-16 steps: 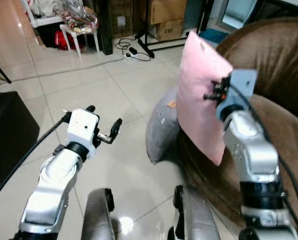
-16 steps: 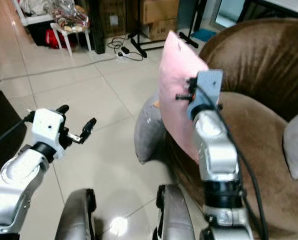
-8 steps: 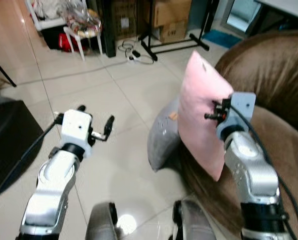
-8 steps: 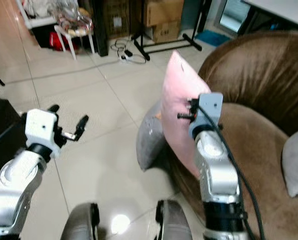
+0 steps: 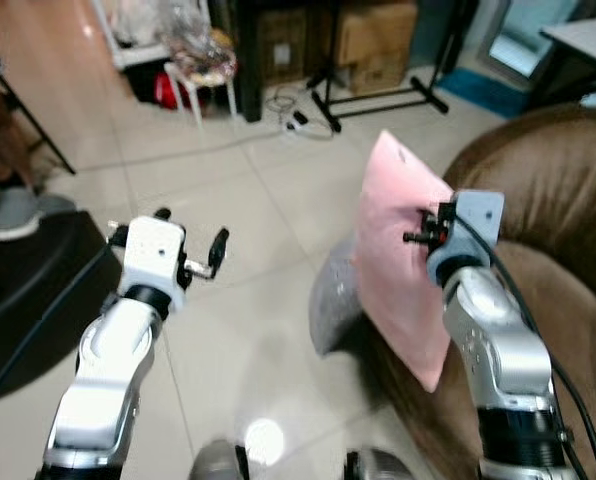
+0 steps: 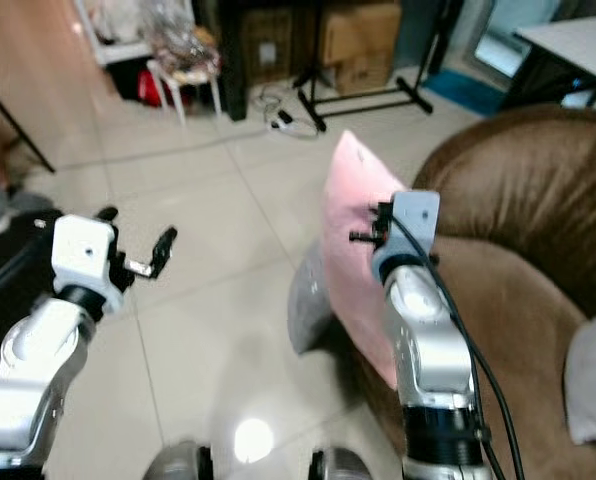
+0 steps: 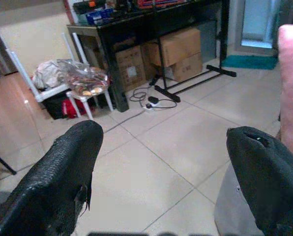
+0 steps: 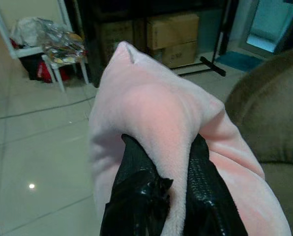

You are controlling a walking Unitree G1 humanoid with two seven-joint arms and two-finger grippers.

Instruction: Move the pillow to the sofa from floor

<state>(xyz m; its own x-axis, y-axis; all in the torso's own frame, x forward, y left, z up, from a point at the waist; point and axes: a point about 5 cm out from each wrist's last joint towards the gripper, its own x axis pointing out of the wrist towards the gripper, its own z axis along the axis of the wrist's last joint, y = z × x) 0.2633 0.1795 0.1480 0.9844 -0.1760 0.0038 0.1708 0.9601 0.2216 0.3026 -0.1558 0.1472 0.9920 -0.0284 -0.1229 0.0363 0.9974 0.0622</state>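
A pink pillow (image 5: 396, 255) hangs upright in the air at the front edge of the brown sofa (image 5: 548, 190). My right gripper (image 8: 168, 189) is shut on the pillow (image 8: 151, 108), its two black fingers (image 8: 136, 182) pinching a fold of the fabric. The pillow's lower corner reaches down over the sofa seat (image 6: 518, 300). A grey pillow (image 5: 330, 295) leans on the floor against the sofa front, below and behind the pink one. My left gripper (image 5: 193, 245) is raised over the tiled floor to the left, open, with nothing between its fingers (image 7: 63, 167).
Tiled floor (image 5: 268, 190) stretches ahead. A black table with cardboard boxes (image 5: 373, 45), a black stand's feet (image 5: 378, 100) with cables, and a white stool (image 5: 203, 75) line the far wall. A dark ottoman (image 5: 28, 290) stands at left with a person's shoe (image 5: 13, 210) beside it. A grey cushion (image 6: 590, 375) lies on the sofa.
The camera has tilted up and shifted, so the scene sits lower and a shoe comes into view at left. The right gripper keeps its hold on the pink pillow; the left gripper stays open.
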